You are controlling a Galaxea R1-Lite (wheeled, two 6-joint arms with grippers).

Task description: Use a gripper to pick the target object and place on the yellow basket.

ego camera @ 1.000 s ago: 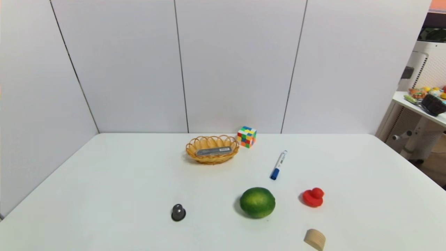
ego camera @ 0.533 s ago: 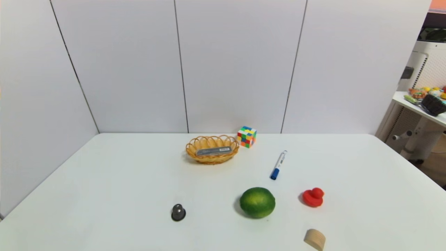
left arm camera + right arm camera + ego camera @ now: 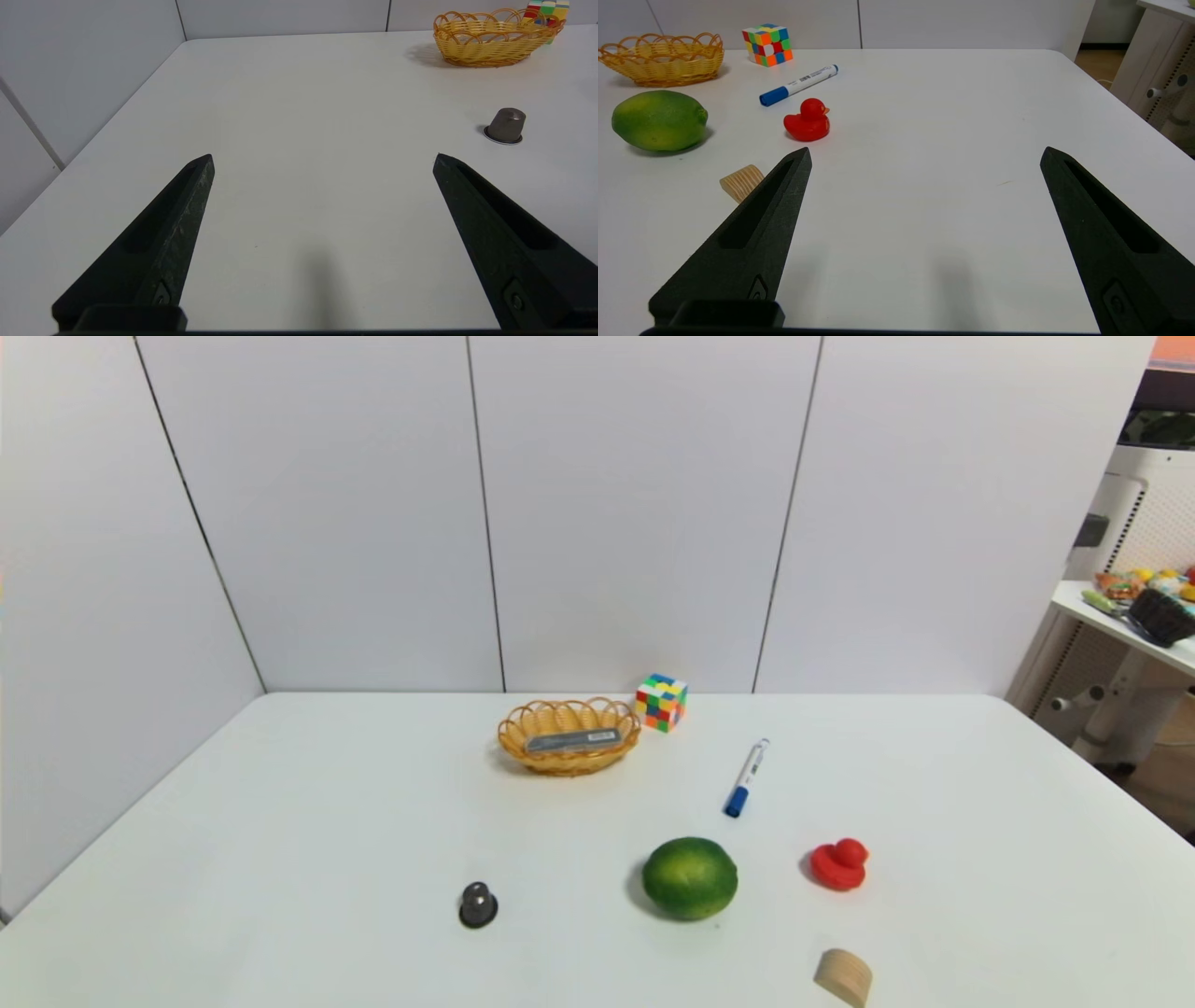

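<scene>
Left gripper [image 3: 323, 158]: your fingers are wide apart, low over the bare white table [image 3: 299, 140], holding nothing.
Right gripper [image 3: 926, 151]: fingers wide apart too, over the table near the wooden block [image 3: 741, 182].
Target object [image 3: 573, 740]: you see the grey bar lying flat inside the yellow basket [image 3: 569, 761], far side of the table.
Room: white wall panels behind; a side table [image 3: 1120, 625] with things off to the right.
Writing: the blue-capped marker [image 3: 798, 85] has a barcode label; you cannot read the words.
</scene>
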